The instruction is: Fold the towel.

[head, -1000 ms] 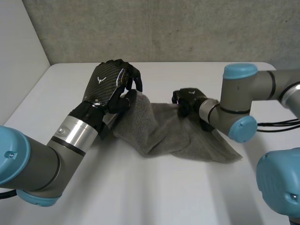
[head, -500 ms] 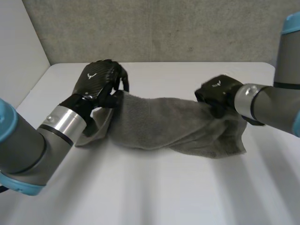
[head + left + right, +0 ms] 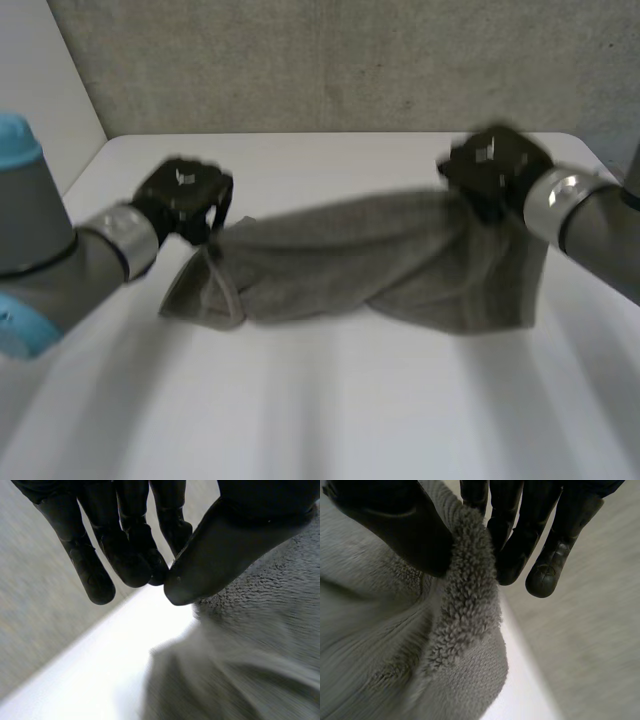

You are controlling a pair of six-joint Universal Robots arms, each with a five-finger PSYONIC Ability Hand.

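While the towel (image 3: 370,265) is being held up over the white table (image 3: 330,410), it is being stretched between the two hands as a twisted, sagging band rather than a flat sheet. One end is being gripped by the left hand (image 3: 185,200), with a loose flap hanging below it toward the table. The other end is being gripped higher up by the right hand (image 3: 492,170), with more cloth drooping beneath.

In the right wrist view a thick fold of the towel (image 3: 470,595) is being pinched between the thumb (image 3: 395,525) and the fingers (image 3: 520,545), and that grip is being judged firm. In the left wrist view the cloth (image 3: 250,655) is being pressed by the thumb (image 3: 220,545), whose tip is meeting the fingers (image 3: 130,560). Little cloth is being shown at the pinch itself, so this hold is being judged the weaker one.

The main risk is being placed at that left pinch: if the towel is pulled tighter, the edge may be drawn out and the end dropped. A second risk is being posed by the twist in the middle: if the towel is laid down as it hangs, the layers are likely to be folded crooked, with bunched cloth trapped inside. The hanging flaps may also be dragged across the table and turned under.
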